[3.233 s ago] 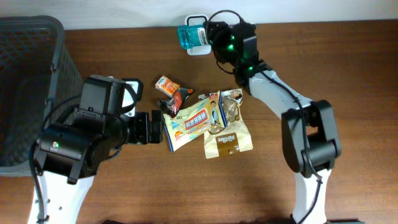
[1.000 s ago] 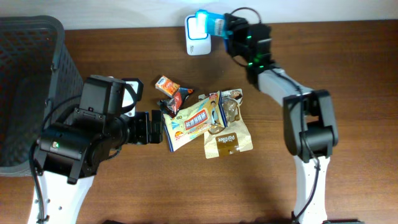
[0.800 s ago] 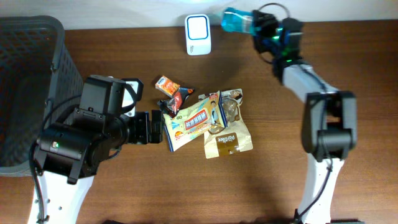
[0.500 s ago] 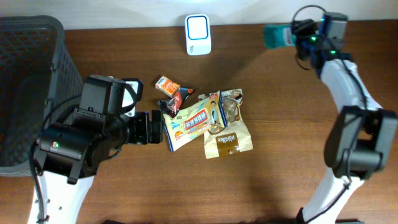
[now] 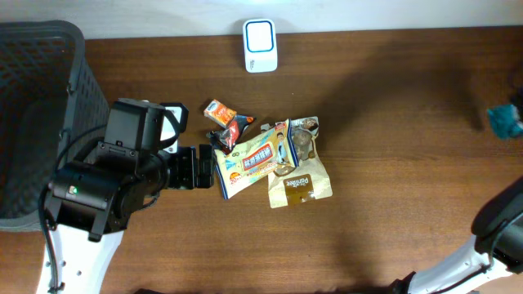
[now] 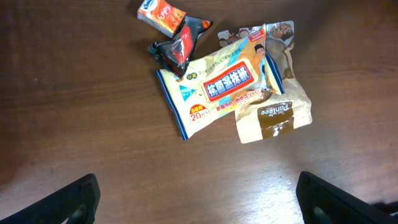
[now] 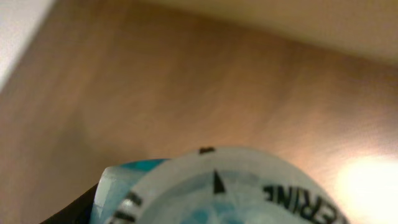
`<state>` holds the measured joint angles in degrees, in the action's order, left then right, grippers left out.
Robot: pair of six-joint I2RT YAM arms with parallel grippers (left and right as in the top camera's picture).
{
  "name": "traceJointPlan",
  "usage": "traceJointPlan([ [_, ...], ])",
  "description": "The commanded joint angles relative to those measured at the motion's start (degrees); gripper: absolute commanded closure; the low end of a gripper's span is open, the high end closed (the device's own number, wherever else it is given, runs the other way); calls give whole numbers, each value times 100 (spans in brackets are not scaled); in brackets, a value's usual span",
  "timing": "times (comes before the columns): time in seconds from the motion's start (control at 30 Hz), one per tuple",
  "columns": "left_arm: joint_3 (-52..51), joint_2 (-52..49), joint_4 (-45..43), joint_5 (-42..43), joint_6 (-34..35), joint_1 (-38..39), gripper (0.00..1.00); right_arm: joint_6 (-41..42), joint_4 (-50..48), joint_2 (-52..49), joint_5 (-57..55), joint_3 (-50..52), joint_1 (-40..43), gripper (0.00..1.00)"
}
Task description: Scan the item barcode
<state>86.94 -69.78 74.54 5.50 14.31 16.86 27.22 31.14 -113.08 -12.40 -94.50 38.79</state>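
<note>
A teal mouthwash bottle [image 5: 505, 121] shows blurred at the table's far right edge. In the right wrist view its white cap [image 7: 217, 186] fills the bottom of the frame, and my right gripper [image 7: 214, 202] is shut on it, with one dark finger [image 7: 71, 208] showing at the lower left. The white barcode scanner [image 5: 260, 46] lies at the back middle, far from the bottle. My left gripper [image 6: 199, 205] stands wide open and empty over bare wood, just short of the snack pile.
The pile holds a wipes pack [image 5: 253, 162], a brown pouch [image 5: 299, 186], an orange packet [image 5: 218, 109] and a dark wrapper [image 5: 231, 131]. A dark mesh basket [image 5: 41, 122] stands at the left. Part of the right arm [image 5: 500, 237] shows at the bottom right.
My right arm has swung from the scanner to the far right edge, carrying the teal bottle with it. The left arm and the pile have not moved.
</note>
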Motion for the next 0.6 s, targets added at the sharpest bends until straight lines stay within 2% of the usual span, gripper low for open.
traceJointPlan([
  [0.0, 35, 9, 13, -42, -70, -13, 1, -470, -74, 192, -352, -140, 376, 53],
  [0.23, 35, 9, 11, -42, -70, -13, 1, -472, -719, -424, -411, -140, 710, 52],
  [0.57, 35, 9, 11, -42, -70, -13, 1, -752, -1425, -632, -483, -140, 699, 46],
])
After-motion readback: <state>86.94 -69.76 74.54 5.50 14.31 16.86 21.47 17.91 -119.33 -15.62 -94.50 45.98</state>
